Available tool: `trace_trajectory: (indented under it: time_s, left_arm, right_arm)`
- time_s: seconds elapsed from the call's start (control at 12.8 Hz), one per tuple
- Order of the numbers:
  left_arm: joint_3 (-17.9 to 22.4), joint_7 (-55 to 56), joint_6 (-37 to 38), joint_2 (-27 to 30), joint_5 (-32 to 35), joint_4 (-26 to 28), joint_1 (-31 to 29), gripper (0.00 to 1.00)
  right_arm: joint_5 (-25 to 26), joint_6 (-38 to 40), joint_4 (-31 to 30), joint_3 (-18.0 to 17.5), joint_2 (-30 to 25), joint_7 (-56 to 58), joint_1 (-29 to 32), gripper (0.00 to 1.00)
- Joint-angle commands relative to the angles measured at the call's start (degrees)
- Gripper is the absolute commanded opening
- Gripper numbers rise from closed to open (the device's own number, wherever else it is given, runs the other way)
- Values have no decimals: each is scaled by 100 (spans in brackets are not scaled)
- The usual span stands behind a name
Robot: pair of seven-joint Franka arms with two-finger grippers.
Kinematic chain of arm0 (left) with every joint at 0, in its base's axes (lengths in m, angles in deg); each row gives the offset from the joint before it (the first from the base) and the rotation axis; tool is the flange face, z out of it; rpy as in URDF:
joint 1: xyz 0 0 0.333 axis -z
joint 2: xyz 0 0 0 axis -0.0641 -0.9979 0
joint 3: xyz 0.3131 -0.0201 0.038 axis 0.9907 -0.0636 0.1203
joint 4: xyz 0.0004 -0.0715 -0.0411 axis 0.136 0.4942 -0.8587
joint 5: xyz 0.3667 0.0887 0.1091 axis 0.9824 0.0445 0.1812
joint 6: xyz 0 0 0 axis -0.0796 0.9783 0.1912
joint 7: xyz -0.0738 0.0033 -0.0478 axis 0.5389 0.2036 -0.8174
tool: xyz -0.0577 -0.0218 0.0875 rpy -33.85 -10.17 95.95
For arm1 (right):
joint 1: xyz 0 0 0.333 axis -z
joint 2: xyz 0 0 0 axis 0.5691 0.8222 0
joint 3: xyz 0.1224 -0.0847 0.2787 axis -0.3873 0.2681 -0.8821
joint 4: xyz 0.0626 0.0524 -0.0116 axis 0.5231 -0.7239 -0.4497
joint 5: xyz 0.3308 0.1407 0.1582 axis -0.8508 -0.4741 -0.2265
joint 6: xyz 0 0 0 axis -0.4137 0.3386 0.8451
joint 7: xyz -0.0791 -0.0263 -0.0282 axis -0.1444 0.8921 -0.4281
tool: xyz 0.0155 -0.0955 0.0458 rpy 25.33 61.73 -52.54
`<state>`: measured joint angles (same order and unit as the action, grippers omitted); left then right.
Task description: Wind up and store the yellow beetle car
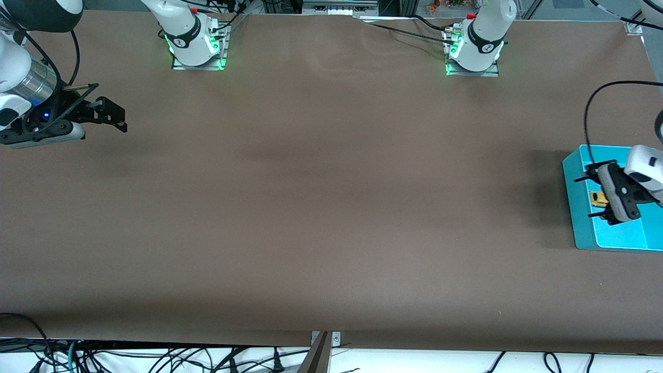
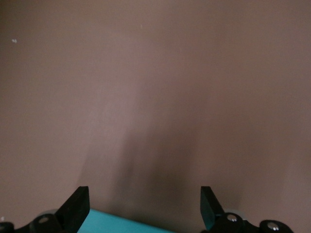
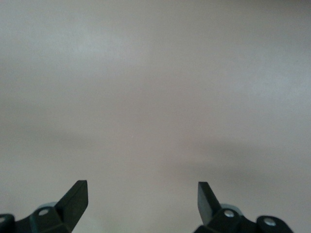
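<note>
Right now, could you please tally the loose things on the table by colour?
Yellow: 1, the yellow beetle car, lying in the bin.
Teal: 1, the teal bin, at the left arm's end of the table.
Total: 2.

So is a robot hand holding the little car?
No. The car lies in the bin; the left gripper over it and the waiting right gripper are open, empty.

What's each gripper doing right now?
Left gripper: open, empty, over the bin, car inside.
Right gripper: open, empty, waiting.
</note>
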<state>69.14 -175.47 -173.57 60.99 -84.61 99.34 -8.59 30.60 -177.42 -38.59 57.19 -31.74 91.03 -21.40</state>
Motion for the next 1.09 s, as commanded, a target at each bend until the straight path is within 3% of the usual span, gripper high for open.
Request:
trace_trajectory:
  time_s: [0.0, 0.16, 0.62, 0.78, 1.01]
  left_arm:
    - [-467, 1758, 414, 293, 53, -167, 130, 100]
    - [-662, 3227, 476, 425, 97, -369, 219, 100]
    - [-680, 6779, 1169, 751, 124, -729, 368, 100]
    - [-671, 7991, 1460, 865, 596, -835, 517, 100]
    - [-750, 8622, 1496, 892, 642, -836, 614, 100]
  right_arm:
    - [7, 237, 29, 29, -49, -21, -45, 100]
    - [7, 247, 29, 29, -49, -21, -45, 100]
    - [7, 247, 29, 29, -58, -21, -45, 100]
    - [7, 247, 29, 29, -49, -21, -45, 100]
    - [7, 247, 29, 29, -49, -21, -45, 100]
